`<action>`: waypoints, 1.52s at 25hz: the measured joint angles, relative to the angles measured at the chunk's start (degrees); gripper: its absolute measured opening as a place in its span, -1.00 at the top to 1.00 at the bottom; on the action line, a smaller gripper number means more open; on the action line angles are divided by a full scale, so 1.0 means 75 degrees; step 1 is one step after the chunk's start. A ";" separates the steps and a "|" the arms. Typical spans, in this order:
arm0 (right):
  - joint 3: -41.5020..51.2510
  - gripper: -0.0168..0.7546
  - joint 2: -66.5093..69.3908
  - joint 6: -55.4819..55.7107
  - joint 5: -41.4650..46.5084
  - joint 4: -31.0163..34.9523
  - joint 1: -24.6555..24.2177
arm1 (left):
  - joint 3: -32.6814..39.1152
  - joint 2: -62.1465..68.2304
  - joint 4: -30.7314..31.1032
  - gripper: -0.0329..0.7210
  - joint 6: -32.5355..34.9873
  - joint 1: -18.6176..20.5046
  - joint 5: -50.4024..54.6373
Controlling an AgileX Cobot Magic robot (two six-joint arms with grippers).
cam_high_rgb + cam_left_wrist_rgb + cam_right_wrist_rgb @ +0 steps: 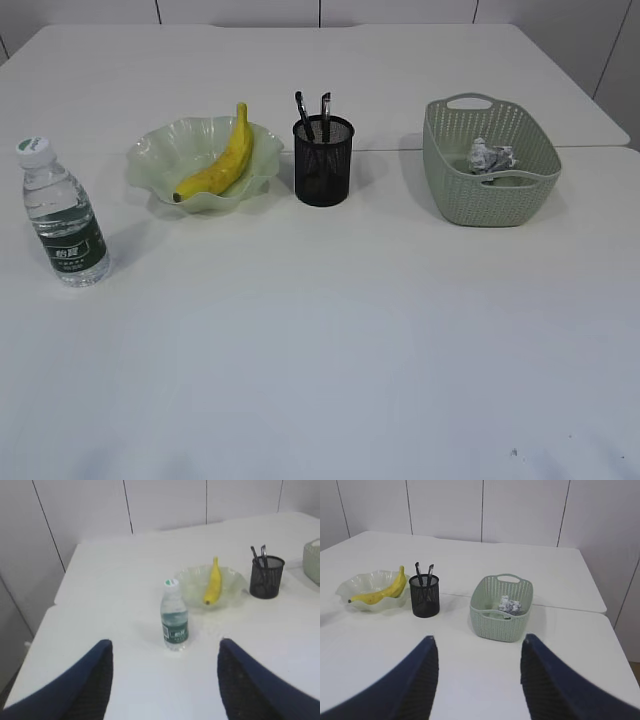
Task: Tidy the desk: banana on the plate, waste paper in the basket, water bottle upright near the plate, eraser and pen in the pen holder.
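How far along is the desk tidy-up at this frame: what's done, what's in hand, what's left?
Done: the banana lies on the plate, crumpled waste paper sits in the basket, the water bottle stands upright left of the plate, and two pens stand in the pen holder. In hand: nothing; both grippers open, empty. Left: the eraser isn't visible, possibly inside the holder.

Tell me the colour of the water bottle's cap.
White, on the clear plastic water bottle with its green label; clearest in the exterior view.
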 joint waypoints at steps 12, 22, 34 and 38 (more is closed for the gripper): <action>0.0132 -0.07 -0.0298 0.0017 0.1452 -0.0171 0.0000 | 0.1671 0.0000 -0.0015 -0.32 0.0090 0.0000 0.0047; 0.0794 -0.07 -0.0298 0.0017 0.1520 -0.0042 0.0000 | 0.1834 0.0000 0.0033 -0.32 0.0213 0.0000 0.0556; 0.0994 -0.07 -0.0298 -0.0769 0.2057 0.0972 0.0000 | 0.1847 0.0000 0.0063 -0.32 0.0213 0.0000 0.0575; 0.1027 -0.07 -0.0298 -0.1014 0.2088 0.1195 0.0000 | 0.1847 0.0000 0.0063 -0.32 0.0213 0.0000 0.0575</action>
